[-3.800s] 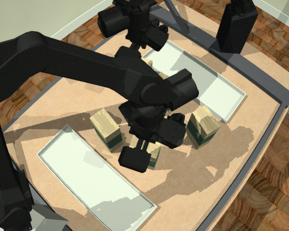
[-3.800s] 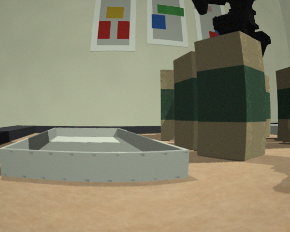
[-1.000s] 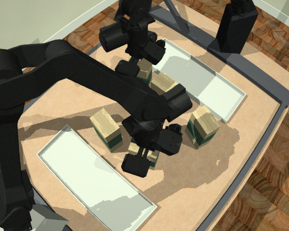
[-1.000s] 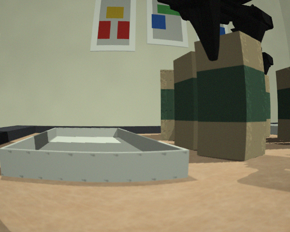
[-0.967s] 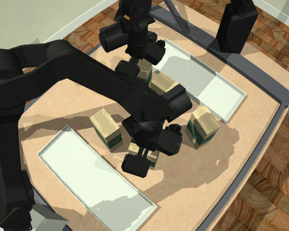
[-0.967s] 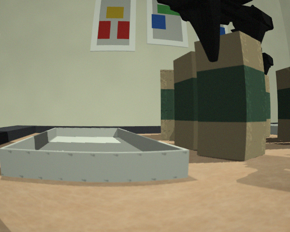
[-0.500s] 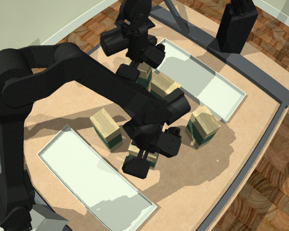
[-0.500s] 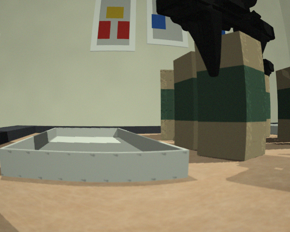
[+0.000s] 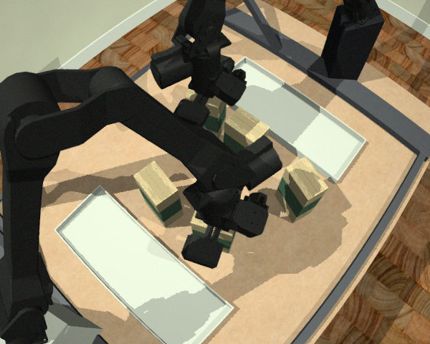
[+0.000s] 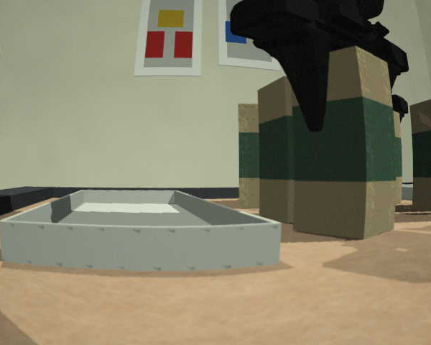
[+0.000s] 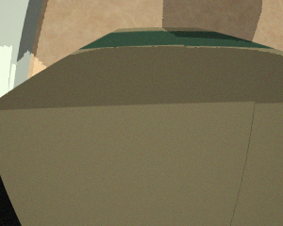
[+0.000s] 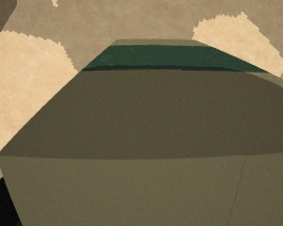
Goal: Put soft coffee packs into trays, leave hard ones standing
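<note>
Five tan coffee packs with green bands stand on the bench. My right gripper [image 9: 218,231] is open and straddles the top of one pack [image 9: 212,230], a finger on each broad face; that pack fills the right wrist view [image 12: 148,164] and stands nearest in the exterior view [image 10: 338,148]. A second pack [image 9: 158,190] stands beside it, next to the near tray [image 9: 141,266]. My left gripper [image 9: 212,103] is open and straddles the end pack [image 9: 213,109] of the far row, which fills the left wrist view [image 11: 148,169]. Two more packs [image 9: 244,127] [image 9: 304,186] stand along the far tray [image 9: 300,115]. Both trays hold nothing.
A black upright block [image 9: 352,36] stands on the grey frame at the back right. The right arm's forearm [image 9: 163,122] reaches across above the middle of the bench. The near tray also shows in the exterior view [image 10: 133,230].
</note>
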Controlling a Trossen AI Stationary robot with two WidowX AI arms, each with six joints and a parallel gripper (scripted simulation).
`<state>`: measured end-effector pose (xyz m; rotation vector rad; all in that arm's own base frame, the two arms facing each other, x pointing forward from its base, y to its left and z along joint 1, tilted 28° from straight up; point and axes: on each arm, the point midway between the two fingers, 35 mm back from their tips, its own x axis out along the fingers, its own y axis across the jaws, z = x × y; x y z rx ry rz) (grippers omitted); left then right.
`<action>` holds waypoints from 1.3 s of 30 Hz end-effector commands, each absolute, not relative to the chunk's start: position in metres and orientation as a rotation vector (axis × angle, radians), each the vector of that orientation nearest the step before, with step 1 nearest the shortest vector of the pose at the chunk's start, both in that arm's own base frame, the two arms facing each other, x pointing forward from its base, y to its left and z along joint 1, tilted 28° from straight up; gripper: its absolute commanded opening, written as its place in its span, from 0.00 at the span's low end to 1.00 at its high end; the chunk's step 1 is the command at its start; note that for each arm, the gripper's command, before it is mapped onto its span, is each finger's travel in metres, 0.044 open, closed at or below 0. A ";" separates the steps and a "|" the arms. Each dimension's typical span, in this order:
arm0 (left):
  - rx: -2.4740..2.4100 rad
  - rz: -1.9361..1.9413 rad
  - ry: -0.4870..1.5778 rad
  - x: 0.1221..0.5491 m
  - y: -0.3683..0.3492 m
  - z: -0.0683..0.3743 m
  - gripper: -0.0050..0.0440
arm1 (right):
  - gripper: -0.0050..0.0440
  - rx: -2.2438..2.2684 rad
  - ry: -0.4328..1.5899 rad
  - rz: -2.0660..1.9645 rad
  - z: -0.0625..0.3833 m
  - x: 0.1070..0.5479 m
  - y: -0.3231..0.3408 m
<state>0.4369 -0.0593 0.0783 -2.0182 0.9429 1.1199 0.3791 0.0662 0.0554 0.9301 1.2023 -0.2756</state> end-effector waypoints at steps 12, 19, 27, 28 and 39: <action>-2.029 1.096 0.927 0.439 -0.059 0.087 0.34 | 0.35 0.934 1.183 -0.269 0.061 0.382 0.066; -2.029 1.096 0.927 0.439 -0.059 0.087 0.34 | 0.35 0.934 1.183 -0.269 0.061 0.382 0.066; -2.029 1.096 0.927 0.439 -0.059 0.087 0.34 | 0.35 0.934 1.183 -0.269 0.061 0.382 0.066; -2.029 1.096 0.927 0.439 -0.059 0.087 0.34 | 0.35 0.934 1.183 -0.269 0.061 0.382 0.066; -2.029 1.096 0.927 0.439 -0.059 0.087 0.34 | 0.35 0.934 1.183 -0.269 0.061 0.382 0.066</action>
